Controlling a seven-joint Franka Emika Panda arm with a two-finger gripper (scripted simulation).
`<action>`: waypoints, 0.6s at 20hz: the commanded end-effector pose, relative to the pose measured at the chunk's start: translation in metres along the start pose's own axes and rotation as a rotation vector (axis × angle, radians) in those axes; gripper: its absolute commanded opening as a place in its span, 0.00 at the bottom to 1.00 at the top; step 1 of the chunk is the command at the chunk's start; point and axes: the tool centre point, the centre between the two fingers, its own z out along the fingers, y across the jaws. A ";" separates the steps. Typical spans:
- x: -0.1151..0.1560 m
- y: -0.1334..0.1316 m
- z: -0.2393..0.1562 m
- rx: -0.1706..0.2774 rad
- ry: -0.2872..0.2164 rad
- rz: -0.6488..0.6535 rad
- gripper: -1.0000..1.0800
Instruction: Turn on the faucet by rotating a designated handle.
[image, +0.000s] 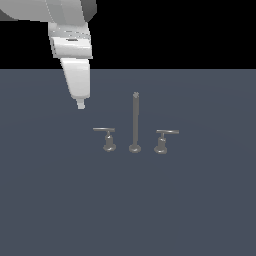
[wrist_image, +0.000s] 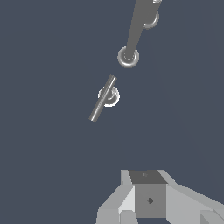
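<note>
The faucet stands on the dark grey floor: a tall thin spout rod (image: 135, 120) on a round base, with a short handle on each side. The handle (image: 106, 136) on the exterior view's left has its flat lever bar pointing left. Its twin (image: 163, 139) has its lever pointing right. My gripper (image: 80, 104) hangs above and well to the left of the handle, apart from it, with its fingers together and holding nothing. In the wrist view the handle's lever (wrist_image: 102, 98) lies ahead of my gripper (wrist_image: 145, 176), and the rod (wrist_image: 136, 30) hides most of the twin.
The flat dark grey floor (image: 190, 210) reaches to every edge of the exterior view but the top. Nothing other than the faucet stands on it.
</note>
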 end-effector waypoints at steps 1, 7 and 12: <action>0.005 -0.010 0.012 0.000 0.003 0.049 0.00; 0.022 -0.033 0.042 -0.003 0.010 0.175 0.00; 0.039 -0.051 0.068 -0.005 0.016 0.285 0.00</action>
